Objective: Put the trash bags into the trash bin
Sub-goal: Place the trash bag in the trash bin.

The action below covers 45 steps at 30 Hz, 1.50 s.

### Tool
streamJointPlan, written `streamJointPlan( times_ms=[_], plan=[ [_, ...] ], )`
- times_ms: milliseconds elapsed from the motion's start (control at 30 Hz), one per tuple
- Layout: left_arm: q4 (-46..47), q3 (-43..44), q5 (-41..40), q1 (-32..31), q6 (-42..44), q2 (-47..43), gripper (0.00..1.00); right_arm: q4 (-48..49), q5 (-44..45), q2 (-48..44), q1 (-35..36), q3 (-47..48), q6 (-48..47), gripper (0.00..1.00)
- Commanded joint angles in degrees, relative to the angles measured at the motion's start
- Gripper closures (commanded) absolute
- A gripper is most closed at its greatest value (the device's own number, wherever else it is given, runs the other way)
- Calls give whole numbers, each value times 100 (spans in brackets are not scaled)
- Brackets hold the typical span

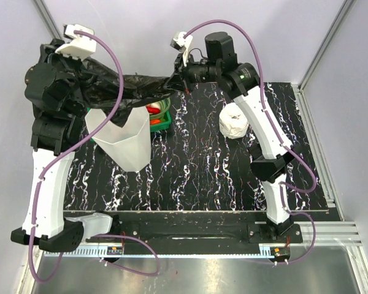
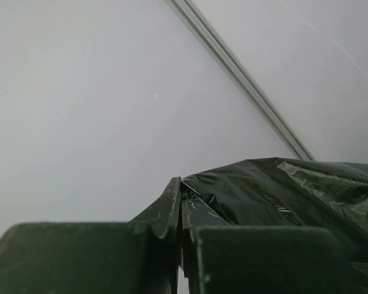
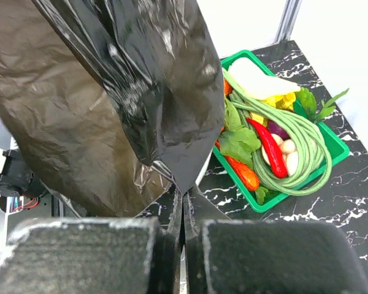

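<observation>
You have the left gripper (image 2: 181, 231) and right gripper (image 3: 184, 223) both clamped tight on the glossy black plastic film trash bag (image 1: 135, 86), stretched above the tall white translucent bin (image 1: 119, 144).

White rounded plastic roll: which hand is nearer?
Right. The right hand, shut on the glossy black film bag, is beyond and left of the white rounded plastic roll; the left hand holds the bag's other end, past the tall white translucent bin.

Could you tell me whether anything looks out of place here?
Nothing stands out: the thin glossy black plastic bag is stretched between the left gripper and right gripper, near the tall white translucent bin.
</observation>
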Motion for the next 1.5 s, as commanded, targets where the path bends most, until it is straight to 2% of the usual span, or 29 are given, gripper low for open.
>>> streamJointPlan(
  times_ms=[0,133,333,600,967,1233,1400,1467],
  plan=[
    [36,-766,-46,38,-110,-288,100,203,315,-14,164,50,-194,100],
    [106,-1602,156,99,-453,-552,100,176,527,-14,200,-178,-211,100],
    [106,-2280,271,178,-656,-562,100,80,984,47,209,-293,-238,100],
    [-68,-2193,437,556,-717,-482,100,-35,1291,267,209,-346,-220,100],
    [-464,-2588,956,1312,-955,-1027,100,-8,1204,285,208,-556,-27,100],
    [-1009,-3097,1325,1339,-1341,-1528,98,307,1160,-215,208,-1698,131,100],
    [-1159,-3405,1369,1339,-1473,-1730,93,914,1467,-716,243,-2673,176,100],
    [-1290,-3406,1448,1339,-1552,-1783,89,1028,1581,-831,279,-2963,167,96]
  ],
)
